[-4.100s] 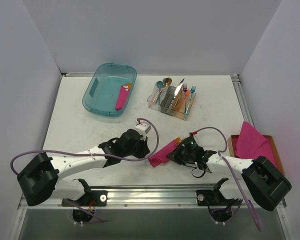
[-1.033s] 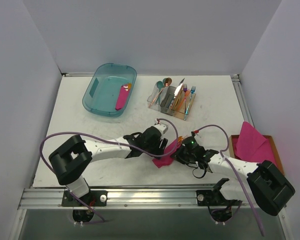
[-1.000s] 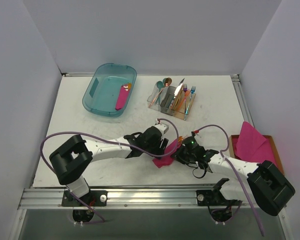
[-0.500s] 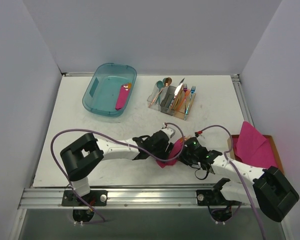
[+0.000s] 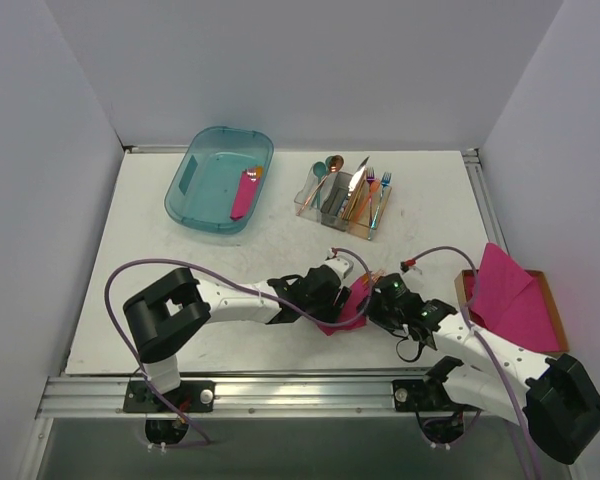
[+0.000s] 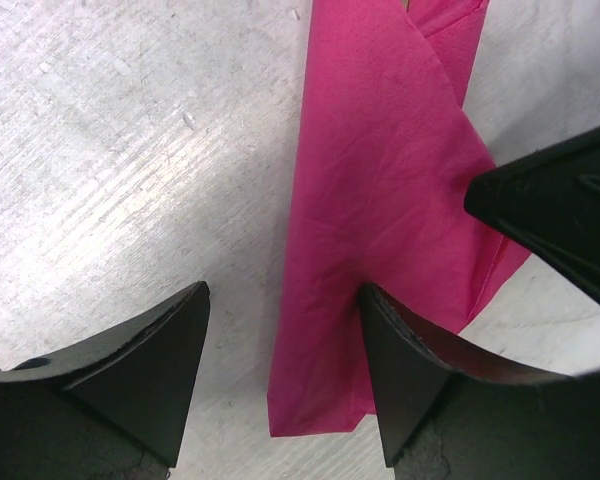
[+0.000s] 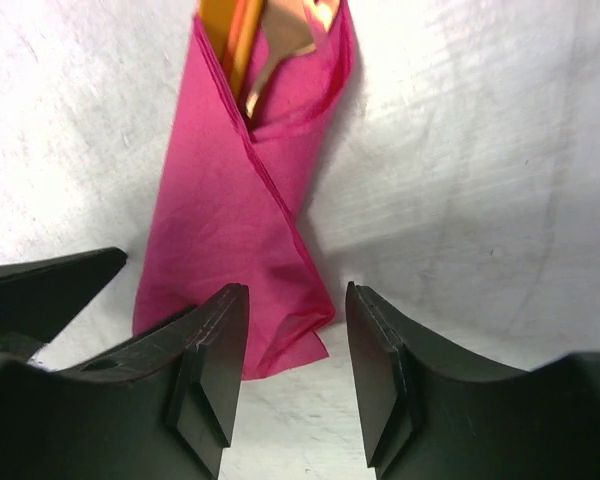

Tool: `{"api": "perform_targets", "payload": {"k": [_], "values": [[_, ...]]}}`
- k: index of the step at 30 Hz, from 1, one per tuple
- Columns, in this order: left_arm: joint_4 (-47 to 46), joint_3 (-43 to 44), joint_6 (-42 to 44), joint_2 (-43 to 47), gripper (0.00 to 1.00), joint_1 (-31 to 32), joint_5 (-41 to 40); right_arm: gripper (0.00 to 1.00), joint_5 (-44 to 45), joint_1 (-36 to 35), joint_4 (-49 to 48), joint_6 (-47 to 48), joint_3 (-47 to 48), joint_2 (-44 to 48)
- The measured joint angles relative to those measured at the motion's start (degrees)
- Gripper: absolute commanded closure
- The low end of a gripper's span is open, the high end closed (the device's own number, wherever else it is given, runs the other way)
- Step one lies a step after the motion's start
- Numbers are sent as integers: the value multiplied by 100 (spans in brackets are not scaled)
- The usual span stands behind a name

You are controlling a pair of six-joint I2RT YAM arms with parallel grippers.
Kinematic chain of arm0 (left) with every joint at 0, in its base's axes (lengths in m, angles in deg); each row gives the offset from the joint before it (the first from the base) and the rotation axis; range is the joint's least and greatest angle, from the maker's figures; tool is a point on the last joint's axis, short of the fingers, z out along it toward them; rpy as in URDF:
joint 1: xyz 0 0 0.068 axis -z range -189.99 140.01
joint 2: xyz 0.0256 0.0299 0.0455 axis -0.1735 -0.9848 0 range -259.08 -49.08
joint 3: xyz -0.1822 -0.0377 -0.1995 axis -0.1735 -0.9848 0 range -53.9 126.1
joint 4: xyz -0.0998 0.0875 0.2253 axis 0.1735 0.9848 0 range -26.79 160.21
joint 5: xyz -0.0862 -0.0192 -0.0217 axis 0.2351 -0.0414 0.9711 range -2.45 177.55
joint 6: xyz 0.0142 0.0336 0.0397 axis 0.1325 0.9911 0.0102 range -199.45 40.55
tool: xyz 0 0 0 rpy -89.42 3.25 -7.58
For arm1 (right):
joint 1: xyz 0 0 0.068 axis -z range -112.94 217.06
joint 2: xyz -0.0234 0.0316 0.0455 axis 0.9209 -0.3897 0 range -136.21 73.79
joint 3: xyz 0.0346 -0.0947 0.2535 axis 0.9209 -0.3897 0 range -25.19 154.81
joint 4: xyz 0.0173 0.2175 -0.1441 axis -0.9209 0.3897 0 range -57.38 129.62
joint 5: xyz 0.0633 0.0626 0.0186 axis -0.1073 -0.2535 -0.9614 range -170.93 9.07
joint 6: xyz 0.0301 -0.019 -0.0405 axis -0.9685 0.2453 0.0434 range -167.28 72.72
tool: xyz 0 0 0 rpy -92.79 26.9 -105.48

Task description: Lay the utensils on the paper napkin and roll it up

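On the white bench [image 5: 180, 270], near its front edge and midway between the arms, the paper napkin [image 5: 345, 308] lies rolled round the utensils [image 7: 270, 50], its long axis running straight away from both sets of jaws. My left gripper [image 6: 283, 300] stands wide over the left edge of the roll's near end, and my right gripper [image 7: 295, 300] is parted and empty about its near end. My right wrist view shows copper tips poking from the far end, which the left wrist view all but crops out.
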Motion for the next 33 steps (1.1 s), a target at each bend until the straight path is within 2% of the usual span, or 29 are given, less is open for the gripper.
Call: {"api": "perform_targets", "payload": {"k": [6,15,29,33], "values": [[-155,-74,2,11,29,13,-9,56,129,203,61,398,437,-264],[-289,-131,2,22,29,22,-4,55,-28,916,-155,1010,581,-931],[-319,-146,4,24,29,24,0,49,-398,946,-662,1309,608,-1143],[-317,-146,4,24,29,26,2,48,-437,946,-726,1386,763,-1478]]}}
